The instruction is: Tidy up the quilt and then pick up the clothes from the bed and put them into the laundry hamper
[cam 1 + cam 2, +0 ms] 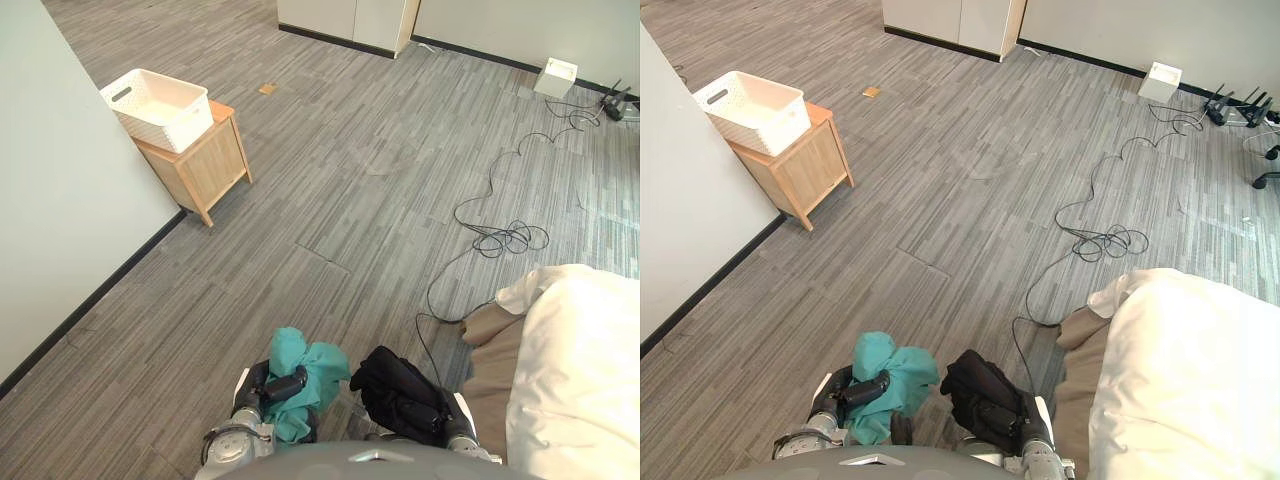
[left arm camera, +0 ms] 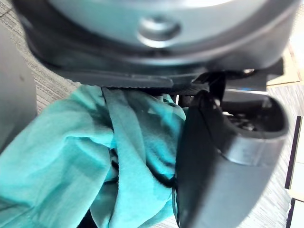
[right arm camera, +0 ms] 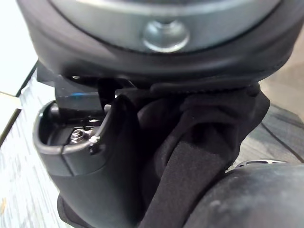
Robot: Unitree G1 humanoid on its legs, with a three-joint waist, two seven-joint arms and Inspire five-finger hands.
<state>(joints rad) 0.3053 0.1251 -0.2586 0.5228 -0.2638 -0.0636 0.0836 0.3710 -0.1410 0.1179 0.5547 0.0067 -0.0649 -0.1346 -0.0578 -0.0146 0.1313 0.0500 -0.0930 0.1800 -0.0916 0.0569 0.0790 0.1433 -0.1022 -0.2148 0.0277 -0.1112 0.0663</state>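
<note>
My left hand (image 1: 268,391) is curled round a bunched teal garment (image 1: 312,372), held low in front of me; the wrist view shows the teal garment (image 2: 95,156) pressed under the thumb (image 2: 223,156). Beside it, my right hand (image 1: 440,418) grips a black garment (image 1: 392,385), and the black garment (image 3: 199,142) folds around that hand's thumb (image 3: 90,161). The white laundry hamper (image 1: 160,108) stands on a small wooden cabinet (image 1: 200,165) far off at the left wall. The bed's white quilt (image 1: 585,370) lies at the right edge, over a tan sheet (image 1: 500,350).
Grey striped floor spreads between me and the cabinet. A black cable (image 1: 500,235) coils on the floor ahead of the bed. A white wall (image 1: 60,170) runs along the left. A small white box (image 1: 556,76) sits by the far wall.
</note>
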